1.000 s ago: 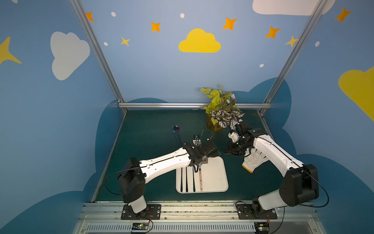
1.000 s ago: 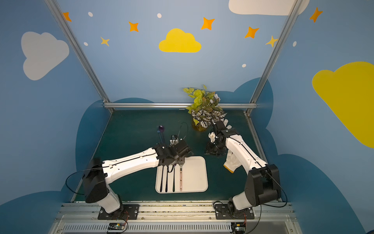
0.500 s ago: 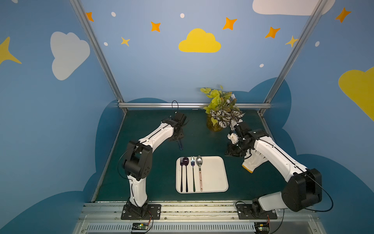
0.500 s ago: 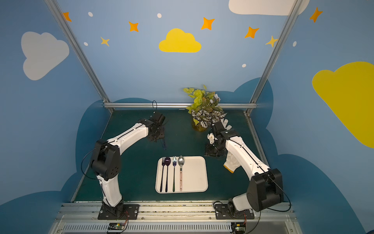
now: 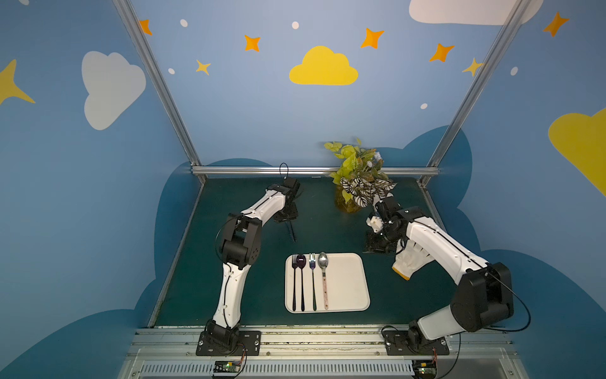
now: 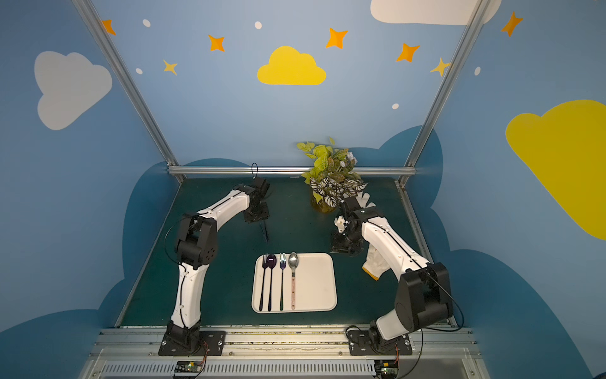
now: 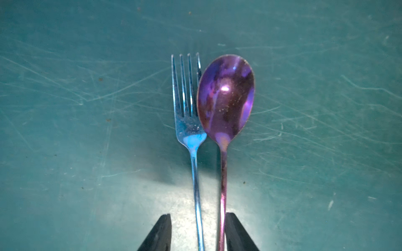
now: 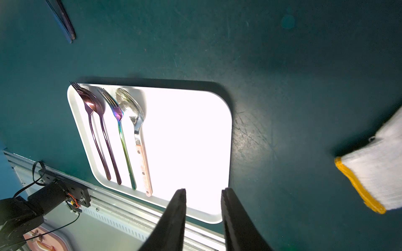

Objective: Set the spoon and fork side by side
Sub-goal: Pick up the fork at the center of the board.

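With my left gripper (image 7: pixel 198 215) part open astride both handles, I'd squeeze evenly so fork (image 7: pixel 188 128) and spoon (image 7: pixel 226 93) don't scissor; right gripper (image 8: pixel 204 190) hangs ajar, empty.

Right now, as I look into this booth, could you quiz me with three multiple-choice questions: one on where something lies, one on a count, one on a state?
1. Where does the white glove lie?
A) in the plant pot
B) on the metal rail
C) on the green mat, beside the white tray

2. How many pieces of cutlery lie on the tray?
A) two
B) four
C) six

3. How do the left fingers stand?
A) apart, either side of the fork and spoon handles
B) clamped on the glove
C) gripping the tray's rim

1 C: both top views show it on the mat.
2 B: four lie in a row.
3 A: the left wrist view shows a gap beside the fork's handle.
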Motion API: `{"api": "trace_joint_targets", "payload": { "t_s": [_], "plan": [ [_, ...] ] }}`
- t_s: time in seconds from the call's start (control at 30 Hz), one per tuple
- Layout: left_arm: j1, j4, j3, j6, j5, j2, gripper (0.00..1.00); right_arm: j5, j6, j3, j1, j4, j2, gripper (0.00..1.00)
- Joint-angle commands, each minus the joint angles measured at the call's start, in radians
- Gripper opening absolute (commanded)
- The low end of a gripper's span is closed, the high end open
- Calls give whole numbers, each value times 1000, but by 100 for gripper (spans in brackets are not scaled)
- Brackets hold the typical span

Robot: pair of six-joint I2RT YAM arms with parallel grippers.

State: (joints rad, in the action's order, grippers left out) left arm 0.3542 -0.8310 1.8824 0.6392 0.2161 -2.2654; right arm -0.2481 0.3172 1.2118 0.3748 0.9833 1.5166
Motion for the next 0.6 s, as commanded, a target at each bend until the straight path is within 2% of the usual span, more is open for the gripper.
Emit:
{"api": "trace_joint_targets", "payload": {
  "t_s": [0.0,0.4,0.57],
  "plan": [
    [-9,-15,23,8,-21,-41,42,-8,3,31,4,0,20,32],
    [-29,7,31,14,-46,-88,38,-27,0,58,4,2,66,31],
    [-35,11,18,7,-45,-86,30,-31,0,63,5,4,76,31]
  ]
}}
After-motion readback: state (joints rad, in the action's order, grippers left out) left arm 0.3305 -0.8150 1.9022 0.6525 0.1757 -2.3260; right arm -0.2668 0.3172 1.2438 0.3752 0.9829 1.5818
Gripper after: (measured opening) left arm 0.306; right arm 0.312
